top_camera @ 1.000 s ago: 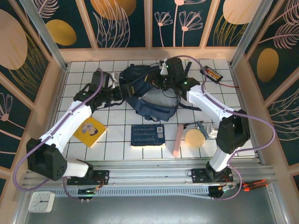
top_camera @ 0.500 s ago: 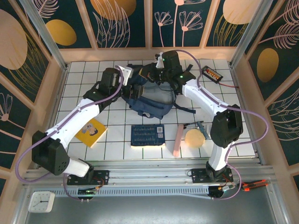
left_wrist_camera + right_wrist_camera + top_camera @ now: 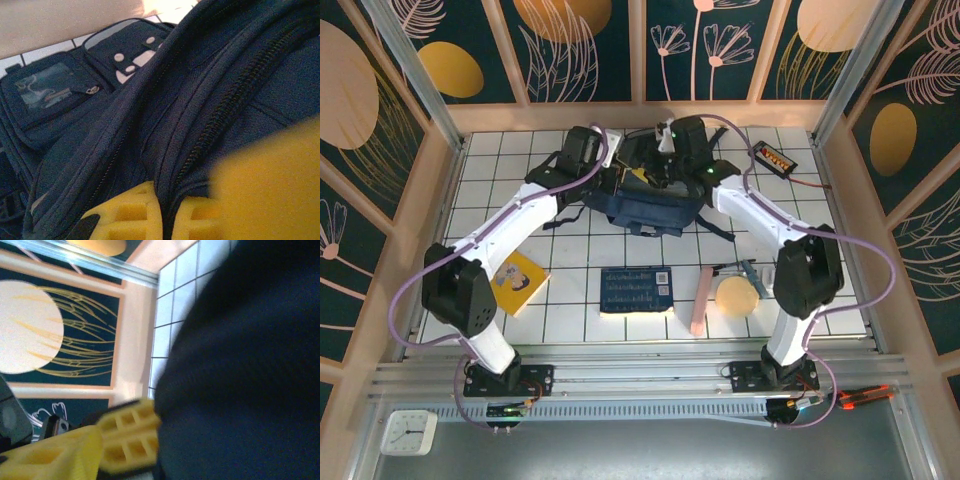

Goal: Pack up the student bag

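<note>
Along the far rim of the student bag (image 3: 645, 212), a fold of navy fabric beside a zip (image 3: 225, 105) is pinched between the yellow fingers (image 3: 125, 215) of the left gripper (image 3: 162, 212), which are pressed together on it. Just to the right of that hold, the right gripper (image 3: 658, 170) is set against the bag's dark cloth. One yellow finger (image 3: 131, 432) is seen touching the fabric, but whether its jaws are spread or closed cannot be told. The bag is laid at the far middle of the white tiled table (image 3: 570, 260), between the two wrists. Nearer the arm bases than the bag, a navy printed book (image 3: 637, 290) is laid flat. It is flanked by a yellow book (image 3: 515, 282) on the left and by a pink strip (image 3: 701, 298) and a round tan disc (image 3: 737, 296) on the right.
</note>
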